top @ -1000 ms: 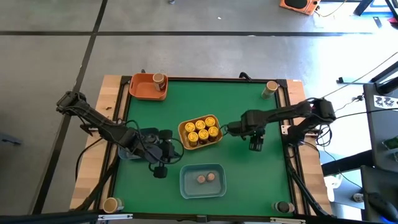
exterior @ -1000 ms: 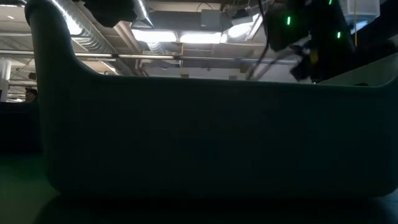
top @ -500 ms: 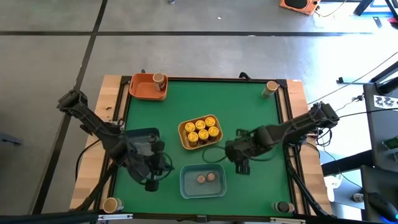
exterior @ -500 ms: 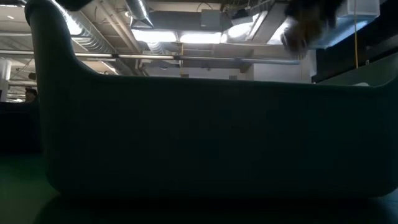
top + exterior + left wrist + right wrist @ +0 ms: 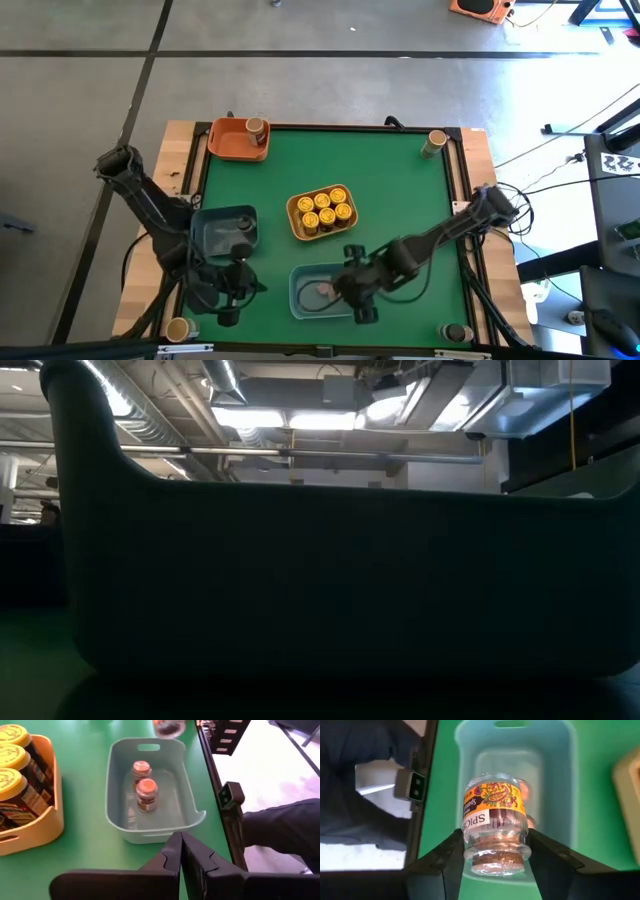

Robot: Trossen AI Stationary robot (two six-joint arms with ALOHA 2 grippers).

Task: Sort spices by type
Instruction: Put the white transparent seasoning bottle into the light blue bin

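My right gripper is shut on a spice jar with a tan lid and an orange label, over the blue tray near the table's front. Two tan-lidded jars stand in that tray. The yellow tray at mid-table holds several yellow-lidded jars. The orange tray at the far left holds one jar. My left gripper is shut and empty, left of the blue tray near the front edge. My right gripper pinches the jar between its two fingers, on the glass sides near the lid end. The jar lies along the fingers, lid toward the wrist and base pointing away. It is lifted clear above the blue tray.
Single jars stand at the table's corners: far right, near left, near right. In the low view the blue tray's wall fills the picture. A person's dark sleeve shows beyond the table's edge.
My right gripper has gone from beside the yellow tray toward the table's near edge and to the left, and now stands over the blue tray. My left gripper has gone toward the near edge and a little to the left.
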